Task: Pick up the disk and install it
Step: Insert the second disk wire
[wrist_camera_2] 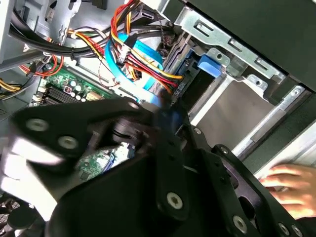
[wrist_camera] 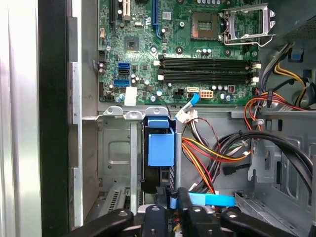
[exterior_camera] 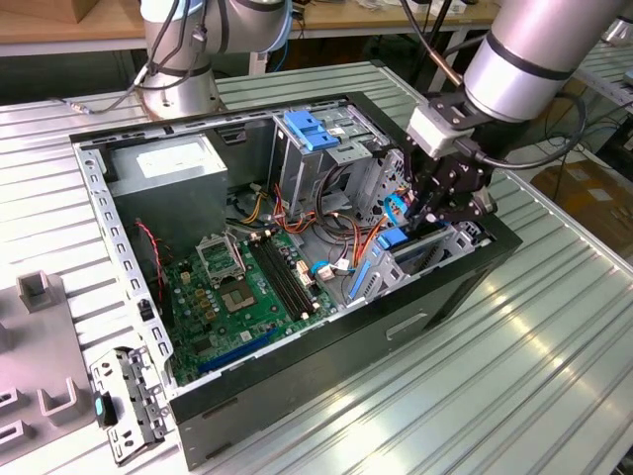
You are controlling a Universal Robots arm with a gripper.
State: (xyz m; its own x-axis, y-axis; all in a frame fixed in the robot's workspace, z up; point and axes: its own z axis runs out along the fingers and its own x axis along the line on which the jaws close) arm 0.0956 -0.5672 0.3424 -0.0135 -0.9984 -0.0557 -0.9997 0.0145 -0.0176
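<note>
Your robot arm (exterior_camera: pixel 529 49) is a thick silver-grey cylinder with a dark band and grey joint caps, black cables trailing beside it. At its wrist sits a white block (exterior_camera: pixel 435 127), then the black metal hand (exterior_camera: pixel 447 198), with linkage plates fastened by round silver screws (wrist_camera_2: pixel 173 200).

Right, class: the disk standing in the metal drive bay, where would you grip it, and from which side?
Probably grip the disk by its exposed blue-railed edge, coming straight in through the case's open side. It stands on edge in the metal bay, whose walls cover its flat faces, and cables crowd one side.
</note>
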